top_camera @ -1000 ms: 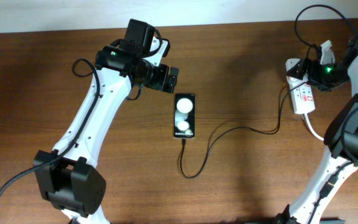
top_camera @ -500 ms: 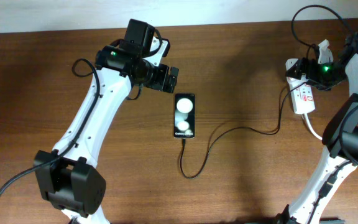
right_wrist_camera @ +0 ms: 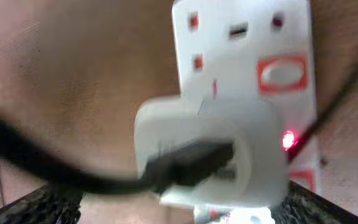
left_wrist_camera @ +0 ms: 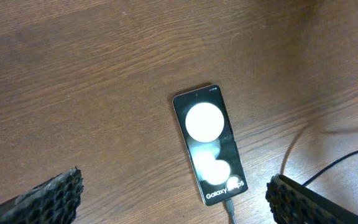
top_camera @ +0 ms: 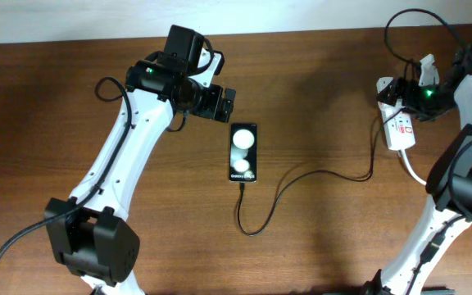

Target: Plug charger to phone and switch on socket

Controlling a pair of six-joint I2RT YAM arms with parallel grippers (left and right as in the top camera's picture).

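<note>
since a second ago my right gripper [top_camera: 397, 90] has moved only a tiny bit over the socket [top_camera: 399, 129], and the bend of the charger [top_camera: 301, 175] cable near the socket has slid toward 3 o'clock. my left gripper [top_camera: 224, 105] and the phone [top_camera: 244, 153] have stayed put.

the phone lies flat on the brown table [top_camera: 342, 246], near the middle. my left gripper hangs above the table at 11 o'clock from the phone, with its fingers wide apart and nothing between them. from my left wrist i see the phone [left_wrist_camera: 210, 144] below me, and the black cable tip meets the end with the small white text, at 6 o'clock.

the cable loops away from the phone and runs toward 3 o'clock, up to the socket at the table's right side. from my right wrist i see the white plug adapter [right_wrist_camera: 204, 152] pushed into the socket [right_wrist_camera: 247, 37]. a small red light [right_wrist_camera: 286, 140] glows just beside the adapter. my right gripper is spread wide, one finger on each side of the adapter. the thick white cord [top_camera: 412, 170] leaves the socket toward 5 o'clock.
</note>
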